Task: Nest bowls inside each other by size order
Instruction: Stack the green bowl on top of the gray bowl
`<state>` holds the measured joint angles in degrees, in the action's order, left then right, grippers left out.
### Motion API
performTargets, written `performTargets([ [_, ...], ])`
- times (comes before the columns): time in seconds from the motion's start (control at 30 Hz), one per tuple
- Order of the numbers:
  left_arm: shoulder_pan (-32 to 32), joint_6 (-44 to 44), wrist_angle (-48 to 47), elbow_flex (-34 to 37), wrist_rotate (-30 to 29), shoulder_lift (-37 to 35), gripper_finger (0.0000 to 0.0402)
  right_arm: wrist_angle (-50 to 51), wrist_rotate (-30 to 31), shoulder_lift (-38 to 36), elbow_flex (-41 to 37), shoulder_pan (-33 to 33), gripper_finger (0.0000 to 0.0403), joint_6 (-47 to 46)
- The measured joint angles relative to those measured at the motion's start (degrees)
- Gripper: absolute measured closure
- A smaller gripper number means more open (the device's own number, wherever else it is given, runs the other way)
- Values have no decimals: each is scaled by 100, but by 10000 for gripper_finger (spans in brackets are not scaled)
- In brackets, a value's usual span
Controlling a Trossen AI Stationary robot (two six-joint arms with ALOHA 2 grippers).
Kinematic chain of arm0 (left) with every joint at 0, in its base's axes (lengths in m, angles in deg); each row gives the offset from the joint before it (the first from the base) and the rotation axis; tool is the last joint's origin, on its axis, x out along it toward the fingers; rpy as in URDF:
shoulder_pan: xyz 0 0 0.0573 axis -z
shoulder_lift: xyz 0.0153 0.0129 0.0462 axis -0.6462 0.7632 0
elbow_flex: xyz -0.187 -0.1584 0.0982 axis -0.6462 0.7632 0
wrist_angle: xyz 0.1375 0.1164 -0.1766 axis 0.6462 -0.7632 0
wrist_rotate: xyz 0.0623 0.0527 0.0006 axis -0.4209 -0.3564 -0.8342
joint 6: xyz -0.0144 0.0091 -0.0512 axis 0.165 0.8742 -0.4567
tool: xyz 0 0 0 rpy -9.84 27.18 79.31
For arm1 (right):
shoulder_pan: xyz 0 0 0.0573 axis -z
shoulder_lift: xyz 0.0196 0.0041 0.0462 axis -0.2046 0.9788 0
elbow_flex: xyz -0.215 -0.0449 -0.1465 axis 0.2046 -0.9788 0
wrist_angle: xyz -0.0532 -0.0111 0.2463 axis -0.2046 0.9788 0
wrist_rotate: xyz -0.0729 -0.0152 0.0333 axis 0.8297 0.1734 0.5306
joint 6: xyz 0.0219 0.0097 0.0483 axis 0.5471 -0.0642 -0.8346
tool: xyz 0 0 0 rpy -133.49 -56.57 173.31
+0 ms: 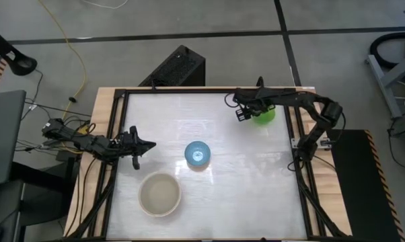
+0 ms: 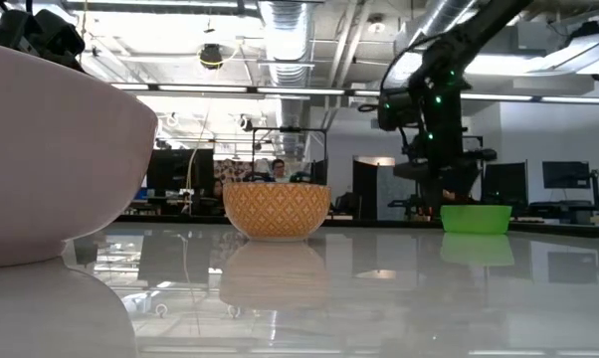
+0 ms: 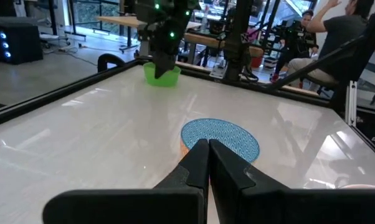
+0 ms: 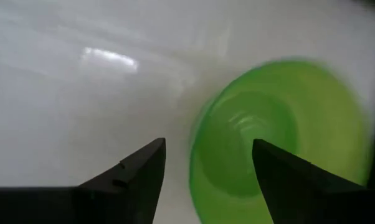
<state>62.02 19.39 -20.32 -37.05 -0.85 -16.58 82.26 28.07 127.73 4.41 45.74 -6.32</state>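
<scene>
A bright green bowl [image 1: 264, 114] stands upright at the table's far right; it also shows in the low view [image 2: 476, 219] and in the right wrist view [image 4: 281, 137]. My right gripper [image 4: 208, 143] is open just above its rim, one finger over the hollow and one outside; I cannot see it touching. A bowl, light blue inside [image 1: 198, 154] and orange-patterned outside [image 2: 277, 209], stands at the table's middle. The cream-white bowl [image 1: 160, 193] stands near the front edge. I see no separate beige-grey bowl. My left gripper [image 1: 149, 143] is shut and empty, left of the blue bowl [image 3: 220, 138].
A black frame [image 1: 115, 134] runs around the white table top. Bare table lies between the bowls and along the right and near right side. People sit in the room beyond the table [image 3: 337, 31].
</scene>
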Motion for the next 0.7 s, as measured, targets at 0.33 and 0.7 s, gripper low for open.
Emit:
performTargets([
  [0.33, 0, -27, 0, 0, 0, 1, 401, -60, -424, 2, -333, -66, 315, 58],
  [0.7, 0, -168, 0, 0, 4, 1, 401, 1017, -43, 4, 676, -1301, 398, -181],
])
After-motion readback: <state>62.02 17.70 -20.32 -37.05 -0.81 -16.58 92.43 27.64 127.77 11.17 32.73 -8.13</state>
